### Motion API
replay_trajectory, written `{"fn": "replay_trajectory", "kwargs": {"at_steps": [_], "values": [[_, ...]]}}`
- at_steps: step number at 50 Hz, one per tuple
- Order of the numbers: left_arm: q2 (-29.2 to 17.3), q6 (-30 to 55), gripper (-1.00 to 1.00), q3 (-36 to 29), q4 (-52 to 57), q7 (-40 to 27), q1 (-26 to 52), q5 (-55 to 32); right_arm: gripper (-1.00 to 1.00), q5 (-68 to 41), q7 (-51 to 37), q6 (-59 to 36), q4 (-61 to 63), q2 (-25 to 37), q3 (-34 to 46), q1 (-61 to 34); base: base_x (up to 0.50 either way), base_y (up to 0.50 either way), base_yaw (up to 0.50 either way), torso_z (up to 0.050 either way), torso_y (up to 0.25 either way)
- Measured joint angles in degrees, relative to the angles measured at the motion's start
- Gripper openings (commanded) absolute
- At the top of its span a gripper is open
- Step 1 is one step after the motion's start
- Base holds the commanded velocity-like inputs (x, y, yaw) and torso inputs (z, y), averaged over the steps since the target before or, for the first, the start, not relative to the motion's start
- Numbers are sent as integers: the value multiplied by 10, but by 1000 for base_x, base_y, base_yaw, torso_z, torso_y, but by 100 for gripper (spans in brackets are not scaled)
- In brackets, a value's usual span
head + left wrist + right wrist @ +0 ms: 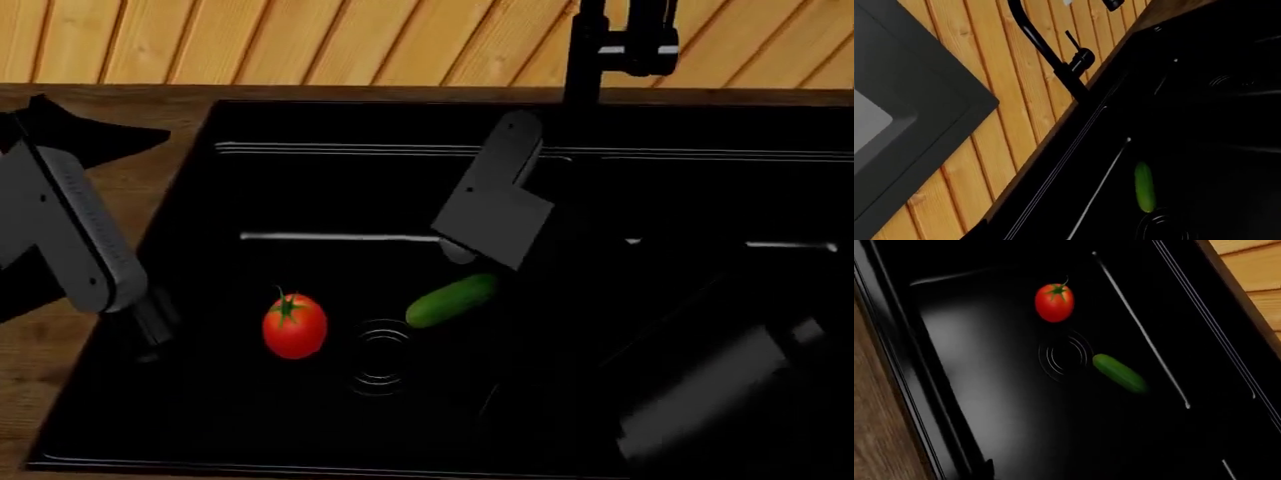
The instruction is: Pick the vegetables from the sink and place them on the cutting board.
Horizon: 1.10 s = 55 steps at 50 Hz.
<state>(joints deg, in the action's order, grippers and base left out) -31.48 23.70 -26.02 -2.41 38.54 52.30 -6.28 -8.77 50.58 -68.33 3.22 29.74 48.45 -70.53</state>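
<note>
The red tomato and the dark-green cucumber lie on the floor of the black sink, one on each side of the round drain. My right arm's grey end hangs high above the basin, just behind the cucumber. Its fingers are lost against the black. My left arm stands over the sink's left rim, left of the tomato, with its dark tip hard to make out. Nothing is visibly held. The cutting board is out of view.
A black faucet rises behind the sink in front of a wood-slat wall. Dark brown countertop borders the sink. The second basin lies to the right. A dark grey frame hangs on the wall.
</note>
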Motion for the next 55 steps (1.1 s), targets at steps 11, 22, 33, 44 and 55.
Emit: {"fn": "replay_trajectory", "kwargs": {"at_steps": [11,22,33,44,55], "values": [[-14,29,100,3,40,33,-9,-29,100,-12,26,-22,39,8,17,4,500,0,0,0,1],[-23,21,100,-6,46,54,-13,-35,100,-19,29,-39,54,11,14,11,180,0,0,0,-136],[-33,11,100,-15,51,61,-19,-29,100,-27,31,-62,67,13,13,10,-1,0,0,0,-250],[-30,16,100,-15,48,58,-13,-29,100,-31,35,-53,70,15,13,8,436,-135,0,0,-23],[-32,19,100,-11,55,59,-16,-37,100,-29,31,-36,56,7,12,5,203,-11,0,0,0]]}}
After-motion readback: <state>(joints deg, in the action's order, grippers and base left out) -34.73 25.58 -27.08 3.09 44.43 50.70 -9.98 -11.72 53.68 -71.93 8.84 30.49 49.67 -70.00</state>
